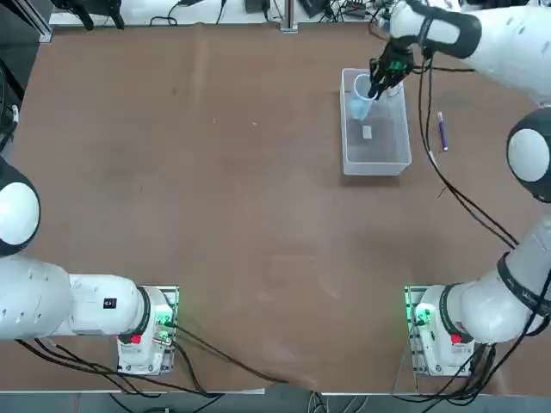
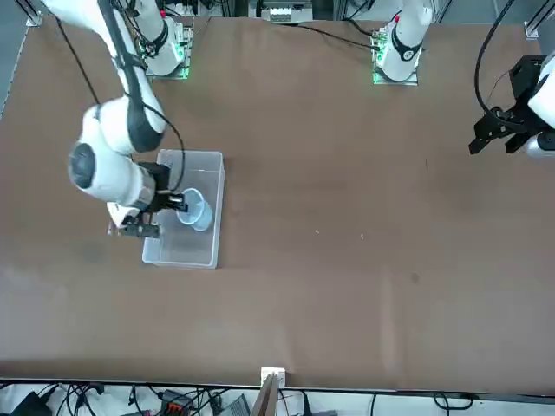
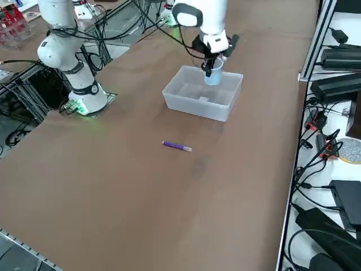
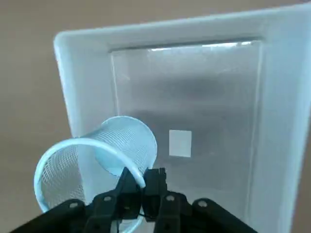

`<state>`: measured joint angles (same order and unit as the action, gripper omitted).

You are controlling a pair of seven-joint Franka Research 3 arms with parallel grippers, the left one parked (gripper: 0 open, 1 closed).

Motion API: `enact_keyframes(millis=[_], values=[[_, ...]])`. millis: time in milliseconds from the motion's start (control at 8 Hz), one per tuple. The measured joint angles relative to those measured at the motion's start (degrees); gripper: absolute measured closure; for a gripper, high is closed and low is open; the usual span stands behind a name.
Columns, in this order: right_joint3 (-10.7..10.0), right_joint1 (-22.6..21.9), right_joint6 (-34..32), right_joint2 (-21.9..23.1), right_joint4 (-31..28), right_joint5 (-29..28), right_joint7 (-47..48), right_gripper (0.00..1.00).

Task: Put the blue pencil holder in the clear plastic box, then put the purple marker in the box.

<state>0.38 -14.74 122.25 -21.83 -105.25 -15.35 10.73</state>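
Note:
My right gripper [image 1: 376,89] is shut on the rim of the blue pencil holder [image 1: 362,96], a light-blue mesh cup held tilted above the far end of the clear plastic box [image 1: 375,157]. From the wrist camera, the fingertips [image 4: 127,178] pinch the pencil holder [image 4: 97,162] at its rim, with the box [image 4: 272,121] and its white label below. Across the table, the cup [image 2: 196,211] hangs over the box [image 2: 180,251] beside the gripper [image 2: 177,203]. The side camera finds the cup [image 3: 212,73] over the box [image 3: 194,108]. The purple marker [image 1: 442,132] lies on the table right of the box, also seen from the side [image 3: 176,146].
The brown table [image 1: 215,198] spreads wide to the left of the box. Black cables [image 1: 456,194] trail from the right arm over the table near the marker. Cables and power units [image 3: 338,84] lie past the table's far edge.

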Motion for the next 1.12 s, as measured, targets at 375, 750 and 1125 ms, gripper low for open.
enact_keyframes(millis=[375, 750, 1125], values=[[0.0, -0.9, 3.9, -2.6, -1.3, 0.0, 0.0, 0.94], [0.0, -1.1, 4.8, -3.6, -1.7, 0.0, 0.0, 0.94], [-0.1, -1.3, 5.8, -5.0, -1.9, 0.0, 0.0, 0.94]])
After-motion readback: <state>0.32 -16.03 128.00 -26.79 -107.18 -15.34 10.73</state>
